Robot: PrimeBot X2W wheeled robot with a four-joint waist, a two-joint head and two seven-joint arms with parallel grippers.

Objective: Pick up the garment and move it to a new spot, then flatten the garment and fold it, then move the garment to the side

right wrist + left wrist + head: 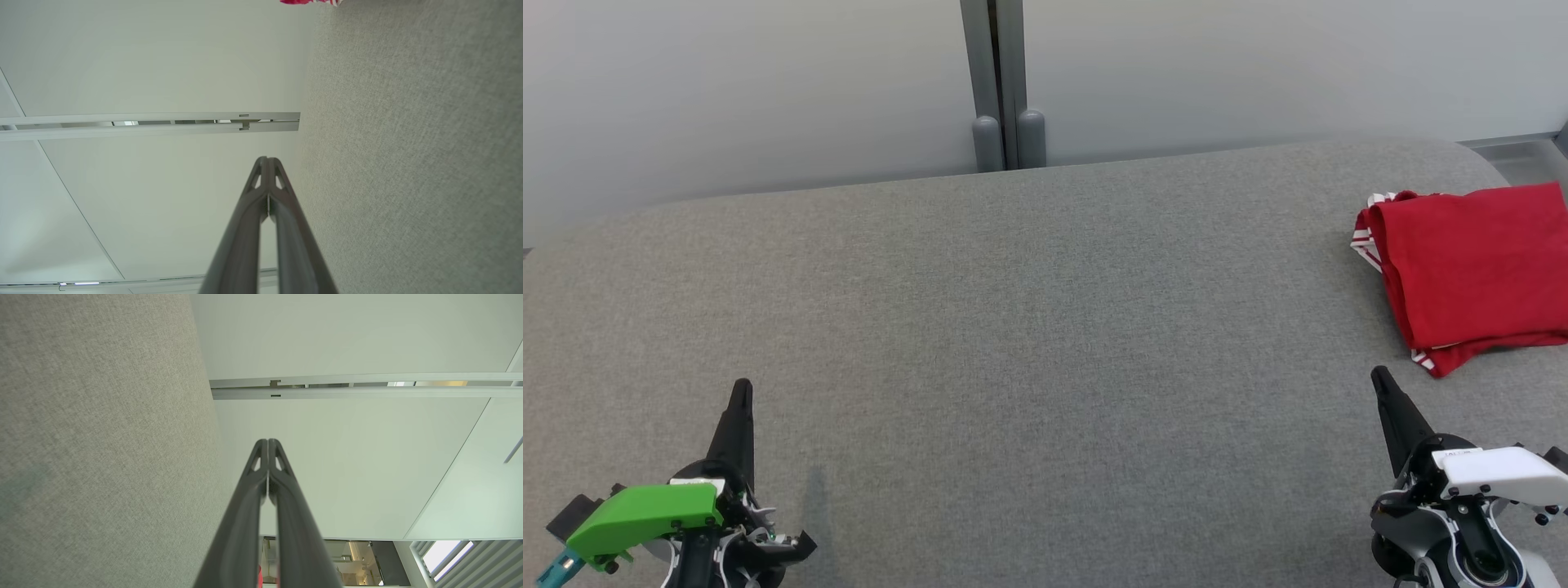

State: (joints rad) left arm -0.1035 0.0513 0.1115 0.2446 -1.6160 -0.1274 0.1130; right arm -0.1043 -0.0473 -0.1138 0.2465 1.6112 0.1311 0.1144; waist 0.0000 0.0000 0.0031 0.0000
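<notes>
Right gripper closed; garment cut off at edge

Soft, even, bright light falls on the grey fabric surface in the head view, which is sharp enough to show the weave. The left gripper casts a faint, blurred shadow just beside it. In both wrist views the dark fingers go soft toward the bottom edge, and a window low in the left wrist view is blown out white.
</notes>
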